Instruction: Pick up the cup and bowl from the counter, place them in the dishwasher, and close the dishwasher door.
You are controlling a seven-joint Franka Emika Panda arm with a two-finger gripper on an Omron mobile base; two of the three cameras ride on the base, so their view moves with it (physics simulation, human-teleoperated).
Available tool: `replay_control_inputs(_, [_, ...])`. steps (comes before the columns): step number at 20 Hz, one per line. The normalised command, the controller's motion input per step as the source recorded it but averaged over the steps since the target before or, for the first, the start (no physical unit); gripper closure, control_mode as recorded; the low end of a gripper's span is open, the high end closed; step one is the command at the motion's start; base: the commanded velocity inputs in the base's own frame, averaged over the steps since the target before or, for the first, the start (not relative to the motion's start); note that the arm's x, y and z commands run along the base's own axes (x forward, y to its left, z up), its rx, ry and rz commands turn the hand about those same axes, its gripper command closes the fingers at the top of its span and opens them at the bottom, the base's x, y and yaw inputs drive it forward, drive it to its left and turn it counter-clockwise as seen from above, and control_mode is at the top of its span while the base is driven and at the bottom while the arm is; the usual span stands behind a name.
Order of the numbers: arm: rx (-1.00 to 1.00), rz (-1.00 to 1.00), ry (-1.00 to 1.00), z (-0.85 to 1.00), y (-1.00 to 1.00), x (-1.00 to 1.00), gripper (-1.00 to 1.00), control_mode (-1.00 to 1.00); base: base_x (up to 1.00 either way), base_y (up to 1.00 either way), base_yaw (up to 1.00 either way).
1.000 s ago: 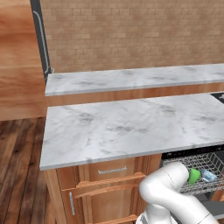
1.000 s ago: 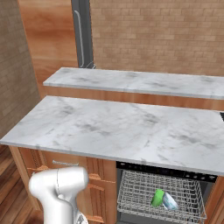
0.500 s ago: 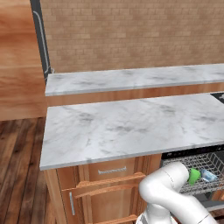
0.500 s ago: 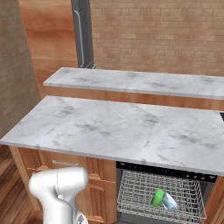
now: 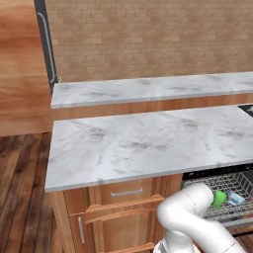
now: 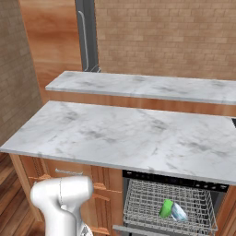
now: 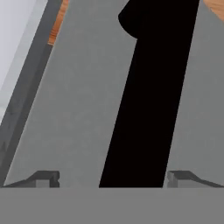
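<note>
Brick wall backs the narrow ledge (image 6: 147, 87); before it the counter (image 6: 120, 138) lies bare to its front edge. Below, the dishwasher (image 6: 173, 177) has its rack (image 6: 138, 203) pulled out, the cup (image 6: 166, 208) touching the bowl (image 6: 179, 213). Gripper (image 7: 113, 178) spread wide, holding nothing, against a flat grey panel (image 7: 74, 109)

Both base views are evenly and brightly lit, rendered flat with no glare; the marble table (image 5: 148, 143) shows only soft mottling and casts faint shade on the drawer fronts (image 5: 123, 207) below. The hand view is coarse and blocky, with a hard-edged black shadow band (image 7: 153, 96).
</note>
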Motion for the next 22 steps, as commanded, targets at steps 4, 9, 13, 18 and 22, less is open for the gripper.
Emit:
replay_control_inputs(4, [0.0, 0.05, -0.26, -0.21, -0.03, 0.67, -1.0, -1.0, 0.0, 0.0, 0.0])
replay_control_inputs(9, [0.0, 0.05, -0.24, -0.3, -0.05, 0.55, -1.0, -1.0, 0.0, 0.0, 0.0])
replay_control_inputs(13, [0.0, 0.04, -0.23, -0.35, -0.09, 0.59, -1.0, -1.0, 0.0, 0.0, 0.0])
replay_control_inputs(18, [0.0, 0.04, -0.22, -0.44, -0.1, 0.63, -1.0, -1.0, 0.0, 0.0, 0.0])
replay_control_inputs(22, [0.0, 0.04, -0.21, -0.5, -0.08, 0.64, -1.0, -1.0, 0.0, 0.0, 0.0])
